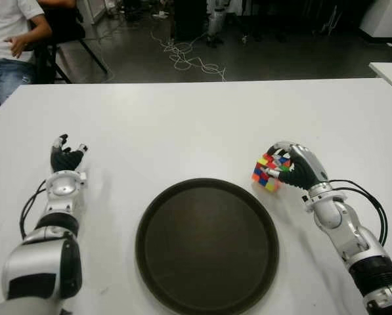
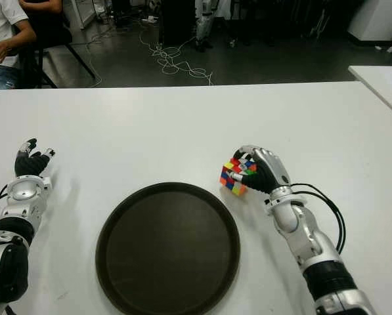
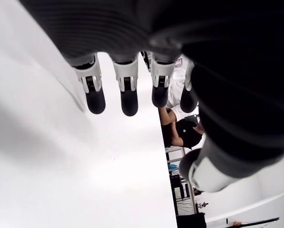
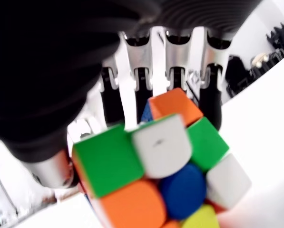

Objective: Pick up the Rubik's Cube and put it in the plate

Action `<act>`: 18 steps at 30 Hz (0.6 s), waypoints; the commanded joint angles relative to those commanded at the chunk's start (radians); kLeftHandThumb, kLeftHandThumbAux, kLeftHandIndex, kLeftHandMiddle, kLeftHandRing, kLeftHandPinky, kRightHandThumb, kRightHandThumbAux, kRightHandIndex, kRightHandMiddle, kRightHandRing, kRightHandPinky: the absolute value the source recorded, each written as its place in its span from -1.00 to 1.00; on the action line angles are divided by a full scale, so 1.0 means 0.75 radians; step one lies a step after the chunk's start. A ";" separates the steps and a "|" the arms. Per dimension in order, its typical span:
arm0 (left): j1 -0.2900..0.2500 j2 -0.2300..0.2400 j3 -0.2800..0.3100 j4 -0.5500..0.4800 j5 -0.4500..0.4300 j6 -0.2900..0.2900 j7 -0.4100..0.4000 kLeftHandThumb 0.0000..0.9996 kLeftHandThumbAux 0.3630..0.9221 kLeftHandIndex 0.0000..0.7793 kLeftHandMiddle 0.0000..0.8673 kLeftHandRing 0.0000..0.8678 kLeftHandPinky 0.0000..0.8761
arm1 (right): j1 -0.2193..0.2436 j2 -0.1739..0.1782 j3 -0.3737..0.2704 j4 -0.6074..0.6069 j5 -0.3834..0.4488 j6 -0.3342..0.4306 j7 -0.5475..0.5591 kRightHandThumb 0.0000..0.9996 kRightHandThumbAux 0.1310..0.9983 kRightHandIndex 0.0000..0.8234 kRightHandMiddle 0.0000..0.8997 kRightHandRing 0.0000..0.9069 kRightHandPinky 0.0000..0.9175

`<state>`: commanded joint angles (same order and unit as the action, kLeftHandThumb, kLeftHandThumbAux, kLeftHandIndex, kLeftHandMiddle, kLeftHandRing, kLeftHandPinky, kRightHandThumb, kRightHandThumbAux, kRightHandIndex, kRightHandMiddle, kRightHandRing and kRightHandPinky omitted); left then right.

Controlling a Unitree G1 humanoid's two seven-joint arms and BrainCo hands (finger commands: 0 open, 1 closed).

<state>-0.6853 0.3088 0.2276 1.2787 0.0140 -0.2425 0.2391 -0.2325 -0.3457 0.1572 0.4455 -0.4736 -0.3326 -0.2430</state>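
Observation:
The Rubik's Cube [image 1: 266, 173] is tilted on one edge just off the upper right rim of the round dark brown plate [image 1: 207, 249]. My right hand [image 1: 282, 163] is curled around the cube from the right. In the right wrist view the fingers [image 4: 141, 90] wrap behind the cube [image 4: 153, 166] and the thumb presses its side. I cannot tell whether the cube touches the white table [image 1: 182, 125]. My left hand [image 1: 65, 157] shows far left of the plate, and its fingers [image 3: 127, 92] are straight and hold nothing.
A person [image 1: 8, 46] sits on a chair beyond the table's far left corner. Cables [image 1: 189, 60] lie on the dark floor behind the table. The corner of another white table [image 1: 389, 71] shows at the far right.

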 joint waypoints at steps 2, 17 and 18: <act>0.000 0.000 0.001 0.000 -0.001 -0.001 0.000 -0.84 0.28 -0.92 -0.94 -0.88 -0.80 | 0.000 0.007 -0.008 0.007 0.012 -0.017 -0.012 0.37 0.36 0.05 0.72 0.76 0.77; -0.002 -0.001 0.014 0.000 -0.014 0.001 -0.012 -0.84 0.32 -0.92 -0.93 -0.86 -0.78 | -0.001 0.017 -0.037 0.019 0.041 -0.048 -0.026 0.38 0.36 0.06 0.78 0.81 0.77; -0.002 -0.001 0.014 0.000 -0.014 0.001 -0.013 -0.83 0.33 -0.91 -0.93 -0.86 -0.78 | -0.002 0.018 -0.039 0.020 0.046 -0.052 -0.027 0.38 0.36 0.06 0.78 0.81 0.77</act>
<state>-0.6866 0.3084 0.2382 1.2787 0.0034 -0.2418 0.2297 -0.2336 -0.3322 0.1280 0.4606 -0.4394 -0.3714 -0.2629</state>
